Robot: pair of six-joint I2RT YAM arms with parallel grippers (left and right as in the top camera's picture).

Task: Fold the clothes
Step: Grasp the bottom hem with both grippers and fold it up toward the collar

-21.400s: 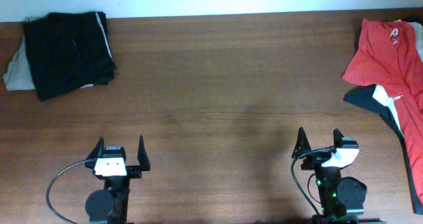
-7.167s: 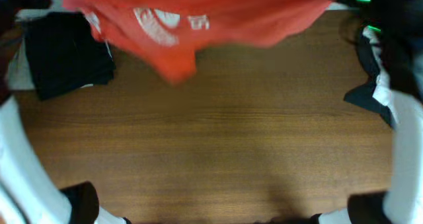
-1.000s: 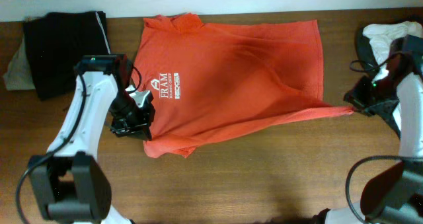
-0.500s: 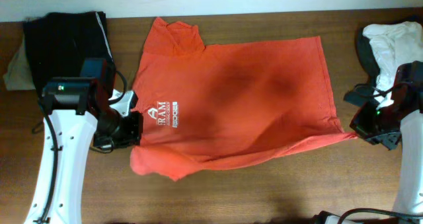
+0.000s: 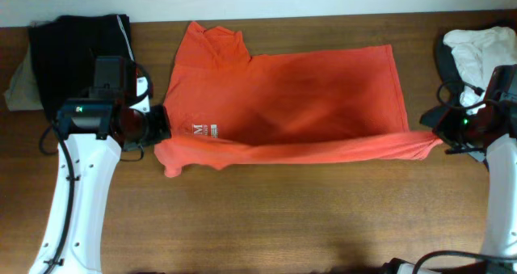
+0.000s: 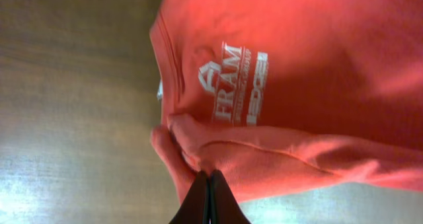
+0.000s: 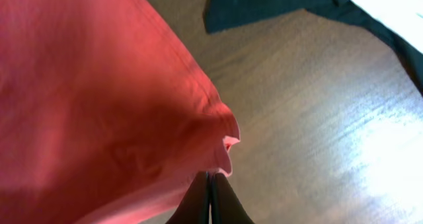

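The orange-red T-shirt [image 5: 307,96] of the clothes lies spread across the back half of the table, collar to the left. Its near edge is lifted and doubled back as a long roll [image 5: 323,150]. My left gripper [image 5: 160,128] is shut on the shirt's left end below the white lettering [image 6: 231,85], its fingers pinched on bunched fabric [image 6: 209,179]. At the right end, my right gripper [image 5: 440,134] is shut on the hem corner [image 7: 209,176], and the cloth [image 7: 86,98] stretches away from it. Only part of the lettering [image 5: 202,131] shows from overhead.
A folded black garment [image 5: 81,60] sits on a pale one [image 5: 18,84] at the back left corner. White [image 5: 477,52] and navy [image 7: 264,6] clothes are heaped at the right edge, just behind my right gripper. Bare wooden table [image 5: 283,217] runs along the front.
Both grippers moved toward the back of the table, pulling the shirt's near edge taut and up over its lower part. The fold now covers part of the lettering.
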